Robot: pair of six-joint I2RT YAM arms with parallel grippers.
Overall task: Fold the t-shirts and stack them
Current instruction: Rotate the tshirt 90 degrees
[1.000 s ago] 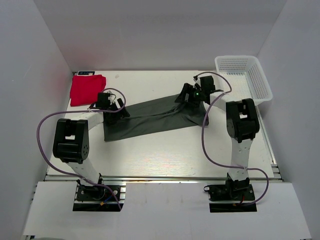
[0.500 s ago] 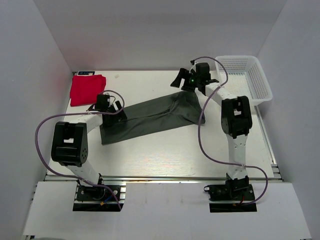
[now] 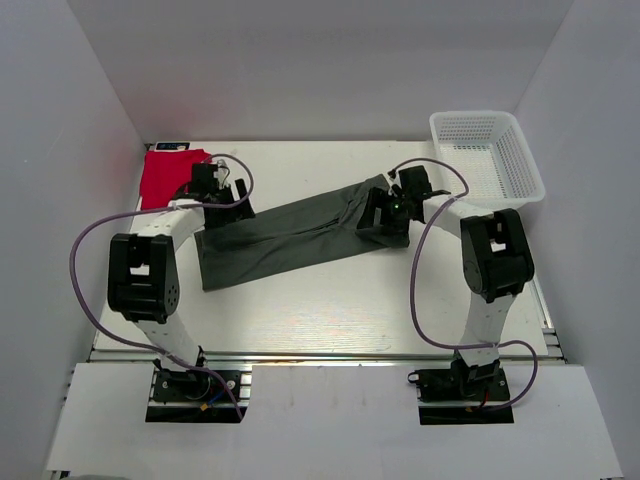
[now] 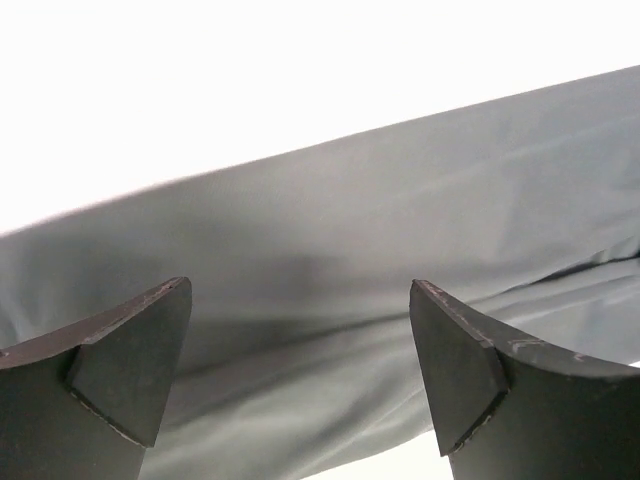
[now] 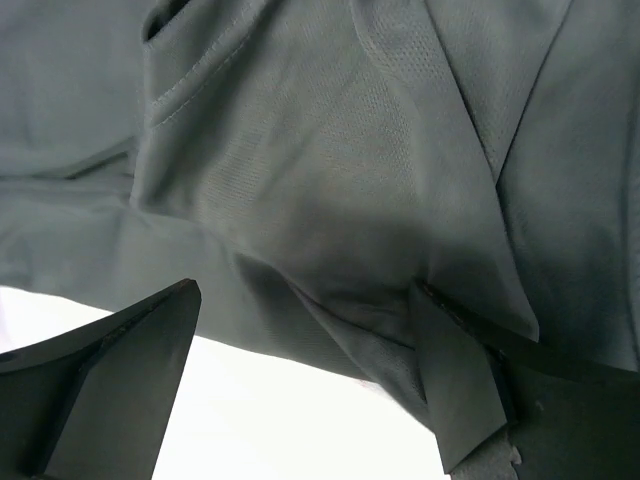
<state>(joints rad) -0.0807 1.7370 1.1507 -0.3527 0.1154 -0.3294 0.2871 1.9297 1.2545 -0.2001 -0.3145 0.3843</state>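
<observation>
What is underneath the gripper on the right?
The rumpled right end of the dark grey-green t-shirt lies under the open right gripper, with bare white table showing at the cloth's edge. Anything beneath the cloth is covered and cannot be seen.

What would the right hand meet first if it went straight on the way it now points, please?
Most likely the dark grey-green t-shirt: the open right hand points at its creased cloth, which fills most of the wrist view. The gap is hard to judge.

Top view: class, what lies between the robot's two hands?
The dark grey-green t-shirt, stretched from left hand to right hand; the top view shows it.
</observation>
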